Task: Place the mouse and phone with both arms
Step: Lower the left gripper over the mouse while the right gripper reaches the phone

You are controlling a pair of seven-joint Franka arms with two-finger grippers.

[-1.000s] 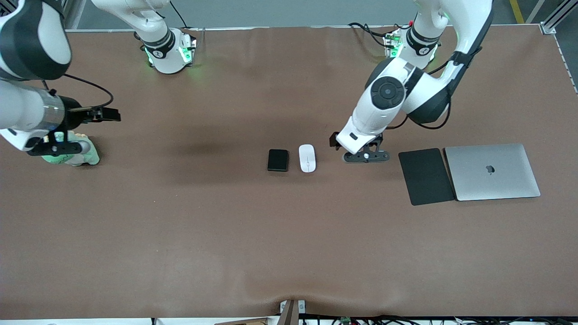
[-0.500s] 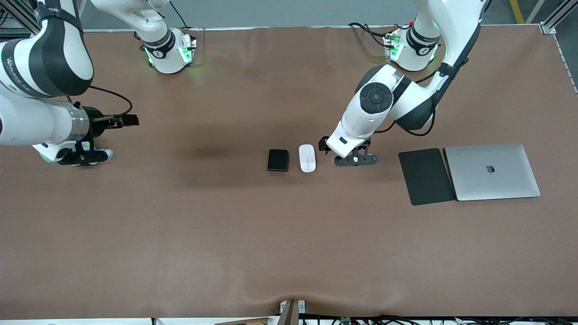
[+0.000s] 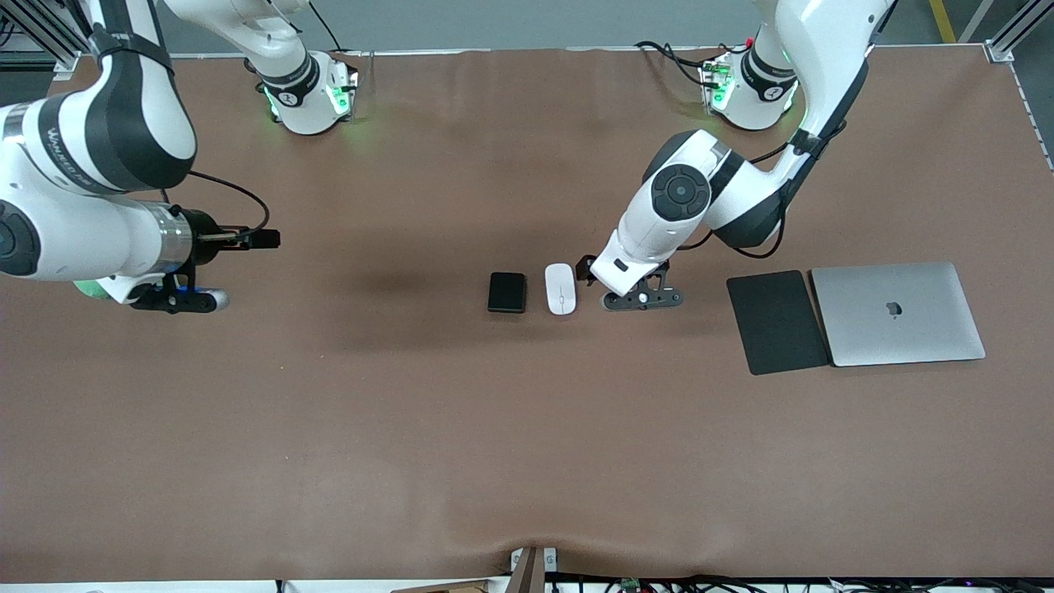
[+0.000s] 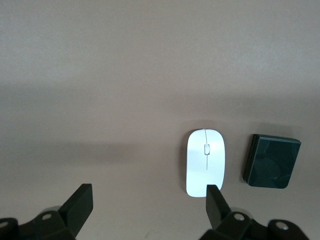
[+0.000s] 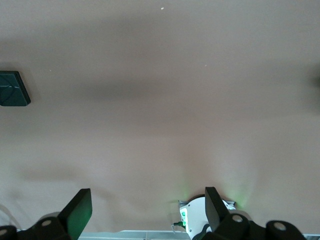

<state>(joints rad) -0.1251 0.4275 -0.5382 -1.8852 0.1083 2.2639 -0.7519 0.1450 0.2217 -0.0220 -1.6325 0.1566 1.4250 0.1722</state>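
Approach step. Front view: mouse (image 3: 561,288) sits touching nothing, phone (image 3: 506,291) just beside at its 9 o'clock; left gripper (image 3: 641,297) at mouse's 3 o'clock, right gripper (image 3: 183,298) well apart. Left wrist view: jaws open, mouse (image 4: 205,162) off-centre; you need to centre, then descend. Right wrist view: jaws open, phone (image 5: 12,88) at the edge.

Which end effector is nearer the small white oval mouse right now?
Left. The left end effector hangs open just beside the small white oval mouse, toward the left arm's end. The right end effector, also open, is over bare table toward the right arm's end.
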